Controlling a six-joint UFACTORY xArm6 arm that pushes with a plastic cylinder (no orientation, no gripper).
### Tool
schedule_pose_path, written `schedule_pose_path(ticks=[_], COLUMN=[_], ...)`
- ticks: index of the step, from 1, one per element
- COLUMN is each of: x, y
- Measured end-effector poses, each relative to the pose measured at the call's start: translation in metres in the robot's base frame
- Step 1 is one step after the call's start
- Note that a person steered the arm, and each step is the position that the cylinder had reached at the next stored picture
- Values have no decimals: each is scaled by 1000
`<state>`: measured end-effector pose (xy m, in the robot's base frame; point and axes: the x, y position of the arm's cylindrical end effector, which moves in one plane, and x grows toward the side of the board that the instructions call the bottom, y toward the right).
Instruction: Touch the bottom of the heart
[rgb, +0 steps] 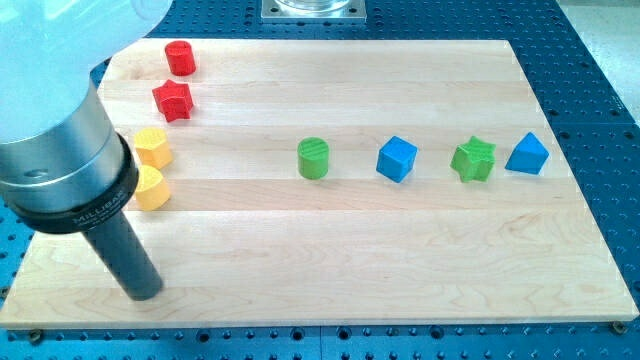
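The yellow heart (153, 188) lies near the board's left edge, partly hidden behind the arm's black collar. My tip (143, 293) rests on the board below the heart, a clear gap away, slightly to its left. A yellow hexagon-like block (155, 147) sits just above the heart. A red star (172, 100) and a red cylinder (180, 57) stand further up the left side.
A green cylinder (313, 158), a blue cube (396, 158), a green star (473, 160) and a blue wedge-like block (527, 154) form a row across the middle right. The wooden board (350, 260) lies on a blue perforated table.
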<state>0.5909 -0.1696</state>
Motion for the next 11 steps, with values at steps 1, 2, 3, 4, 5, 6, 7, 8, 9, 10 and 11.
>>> schedule_pose_path(ticks=[1,2,3,4,5,6,7,8,9,10,11], x=[0,0,2,3,3,3,7,15,15,9,-22], y=[0,0,0,0,0,5,9,9,9,-3,-54])
